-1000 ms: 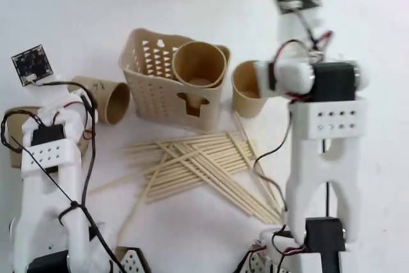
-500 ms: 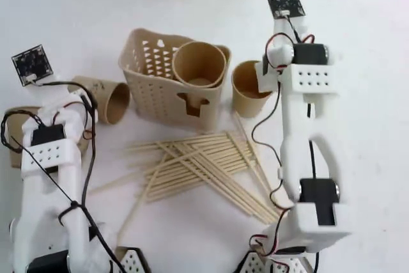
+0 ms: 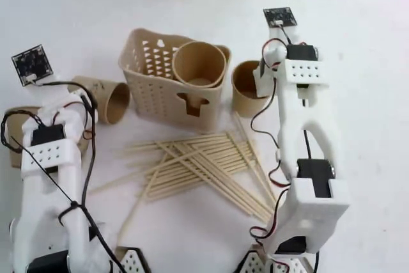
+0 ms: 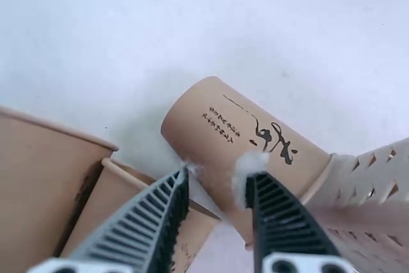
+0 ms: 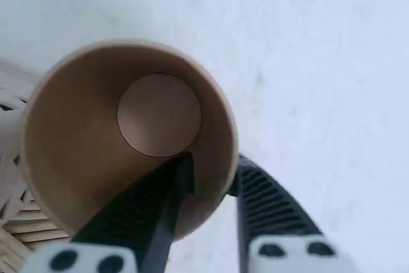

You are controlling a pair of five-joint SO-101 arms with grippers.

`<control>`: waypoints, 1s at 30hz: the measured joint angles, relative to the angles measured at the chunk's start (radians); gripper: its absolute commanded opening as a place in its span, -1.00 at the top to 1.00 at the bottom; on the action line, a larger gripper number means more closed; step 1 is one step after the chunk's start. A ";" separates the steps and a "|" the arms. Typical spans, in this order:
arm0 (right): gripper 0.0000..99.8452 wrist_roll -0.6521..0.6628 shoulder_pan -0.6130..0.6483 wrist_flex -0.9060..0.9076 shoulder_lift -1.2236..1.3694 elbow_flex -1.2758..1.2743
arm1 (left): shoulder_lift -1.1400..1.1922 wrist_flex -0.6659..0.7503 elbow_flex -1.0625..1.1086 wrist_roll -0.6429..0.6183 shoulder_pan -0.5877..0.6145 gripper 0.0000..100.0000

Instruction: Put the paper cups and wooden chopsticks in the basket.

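A beige slotted basket [image 3: 160, 87] stands mid-table with one paper cup [image 3: 199, 63] inside it. A second cup [image 3: 245, 91] stands upright just to its right. My right gripper [image 3: 261, 76] is at that cup [image 5: 128, 132], open, one finger inside and one outside the rim [image 5: 214, 180]. A printed cup [image 3: 105, 97] lies on its side left of the basket. My left gripper [image 4: 216, 180] hangs open just over this lying cup [image 4: 249, 145]. Wooden chopsticks [image 3: 198, 167] lie in a loose pile in front of the basket.
More paper cups [image 4: 45, 171] lie at the far left beside the left arm, one partly under it [image 3: 11, 133]. The basket's wall [image 4: 377, 177] touches the lying cup's rim. Bare white table lies behind the basket and to the right of the right arm.
The right arm has drawn back from the far side and lowered its gripper over the rim of the upright cup. The left arm has not moved.
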State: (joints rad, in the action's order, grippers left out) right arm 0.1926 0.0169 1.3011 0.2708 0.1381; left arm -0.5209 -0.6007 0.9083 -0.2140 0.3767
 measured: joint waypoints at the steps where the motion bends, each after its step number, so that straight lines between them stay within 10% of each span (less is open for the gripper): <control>1: 0.97 0.000 -0.014 0.000 0.000 0.000 | 0.000 0.000 0.000 0.000 0.000 0.67; 13: 0.97 0.000 -0.149 0.252 -0.404 0.226 | 0.000 0.000 0.000 0.000 0.000 0.67; 30: 0.97 -0.086 0.353 0.278 -0.707 0.354 | 0.000 0.000 0.000 0.000 0.000 0.67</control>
State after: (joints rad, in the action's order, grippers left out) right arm 0.1066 0.3698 1.5789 -0.4365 0.4925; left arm -0.5209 -0.6007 0.9083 -0.2140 0.3767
